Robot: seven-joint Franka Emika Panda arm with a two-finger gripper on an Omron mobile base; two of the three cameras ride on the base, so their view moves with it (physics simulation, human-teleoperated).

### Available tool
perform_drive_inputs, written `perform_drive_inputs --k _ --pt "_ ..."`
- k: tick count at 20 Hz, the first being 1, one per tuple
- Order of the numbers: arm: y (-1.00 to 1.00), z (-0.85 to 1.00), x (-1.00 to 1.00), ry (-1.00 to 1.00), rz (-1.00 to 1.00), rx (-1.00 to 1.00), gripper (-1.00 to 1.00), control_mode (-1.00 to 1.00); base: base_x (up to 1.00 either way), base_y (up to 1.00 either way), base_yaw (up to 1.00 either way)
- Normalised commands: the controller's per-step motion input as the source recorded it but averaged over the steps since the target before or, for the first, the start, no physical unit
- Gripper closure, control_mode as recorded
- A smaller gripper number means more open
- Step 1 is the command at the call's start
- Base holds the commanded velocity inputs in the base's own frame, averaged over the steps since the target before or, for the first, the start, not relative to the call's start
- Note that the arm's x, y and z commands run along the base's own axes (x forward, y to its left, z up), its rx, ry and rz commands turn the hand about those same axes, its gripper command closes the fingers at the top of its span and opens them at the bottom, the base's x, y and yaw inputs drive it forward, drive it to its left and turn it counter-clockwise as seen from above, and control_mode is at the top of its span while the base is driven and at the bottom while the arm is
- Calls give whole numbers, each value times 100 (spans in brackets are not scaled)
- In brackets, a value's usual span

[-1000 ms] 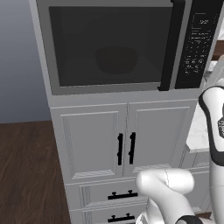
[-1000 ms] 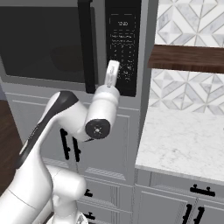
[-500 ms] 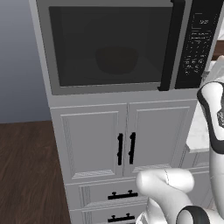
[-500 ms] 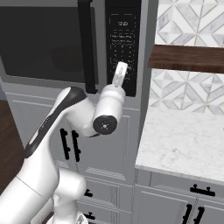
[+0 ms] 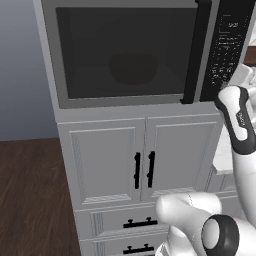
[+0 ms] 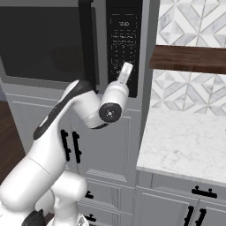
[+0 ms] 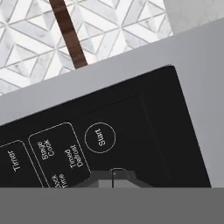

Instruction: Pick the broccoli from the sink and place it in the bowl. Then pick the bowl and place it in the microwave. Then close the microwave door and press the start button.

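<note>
In the left base view, the microwave door [image 5: 125, 52] sits shut, the bowl [image 5: 134, 68] dim behind its tinted window.

In the right base view, the gripper [image 6: 126, 70] reaches the black control panel [image 6: 123, 39], its fingers pressed together, holding nothing. The bar handle [image 6: 87, 42] stands just beside it; the marble bench [image 6: 185, 141] lies clear to the right.

In the hand view, the Start button [image 7: 100, 137] sits just beyond the fingertips [image 7: 113, 177]: rigid and flat, likely needing only a light, square push, avoiding the neighbouring keys.

The microwave [image 5: 135, 50] sits high up, above two cupboard doors [image 5: 142, 162], and drawers [image 5: 137, 222] sit below those. The microwave door [image 5: 125, 52] is shut, with the bowl [image 5: 132, 67] behind it, inside. The button panel [image 6: 124, 44] is to the right of the door. The bench [image 6: 185, 143] is to the right, with a shelf [image 6: 187, 58] above it.
</note>
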Motion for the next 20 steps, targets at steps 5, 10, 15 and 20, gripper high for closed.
perform_drive_inputs --k 5,10,15,20 --pt "-13 -3 22 2 0 6 100 -100 0 0 0" --pt "-34 0 0 0 0 6 100 -100 0 0 0" --pt "-8 -7 38 0 0 2 100 -100 0 0 0" --pt "7 -12 36 0 0 0 100 -100 0 0 0"
